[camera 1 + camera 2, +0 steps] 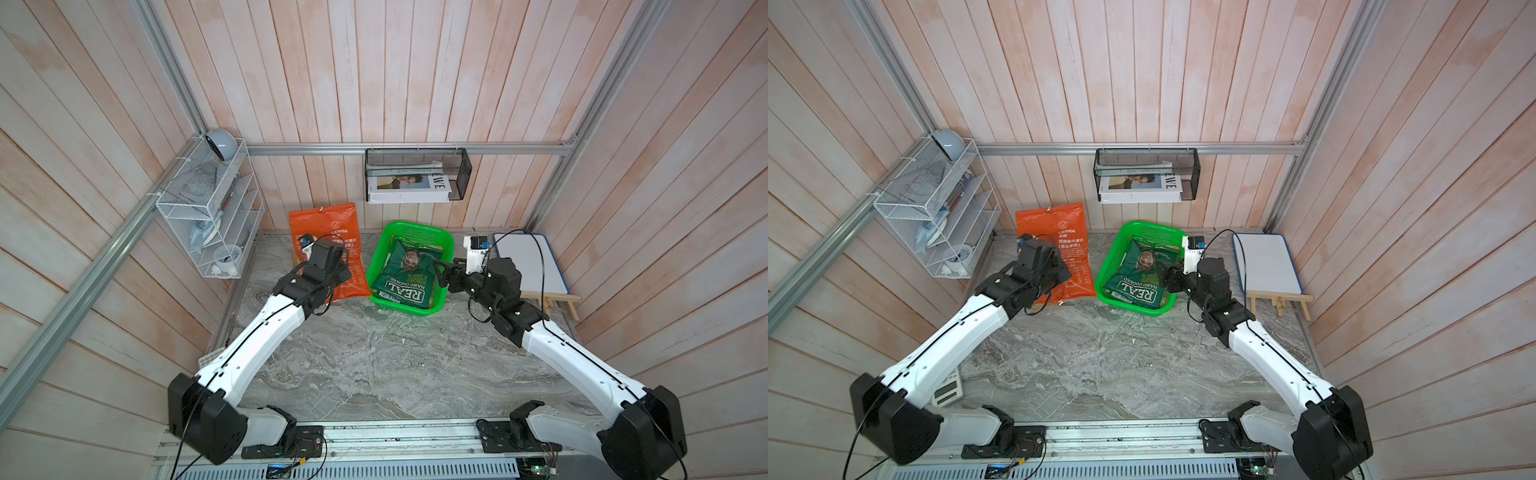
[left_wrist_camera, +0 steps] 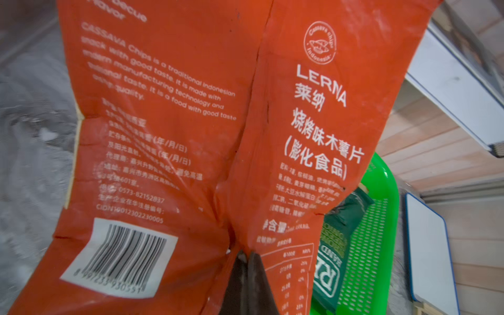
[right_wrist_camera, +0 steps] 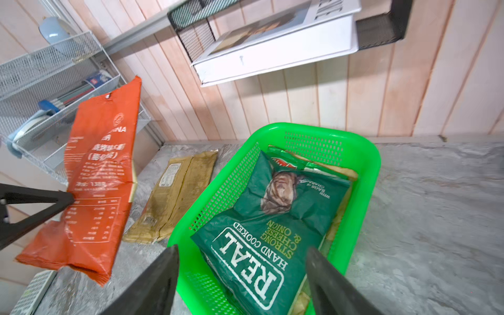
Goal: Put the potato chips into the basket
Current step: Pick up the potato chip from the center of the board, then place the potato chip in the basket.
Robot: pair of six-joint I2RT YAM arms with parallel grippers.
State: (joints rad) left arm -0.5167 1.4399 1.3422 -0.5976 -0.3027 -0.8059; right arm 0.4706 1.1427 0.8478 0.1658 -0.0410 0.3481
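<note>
One orange-red chip bag (image 1: 332,224) stood upright in my left end effector (image 2: 246,254), just beside the green basket (image 1: 415,227).
It was clamped on the bag's middle seam; the basket lay on the bag's right, nearer my right end effector (image 3: 241,247), which hung spread apart over the dark green bag (image 1: 405,274) inside.

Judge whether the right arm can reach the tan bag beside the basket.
Probably not cleanly: the basket lies between, and the left gripper's orange bag hangs beside the tan bag.

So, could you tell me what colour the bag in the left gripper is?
The bag is orange-red with white lettering, clearest in the left wrist view.
</note>
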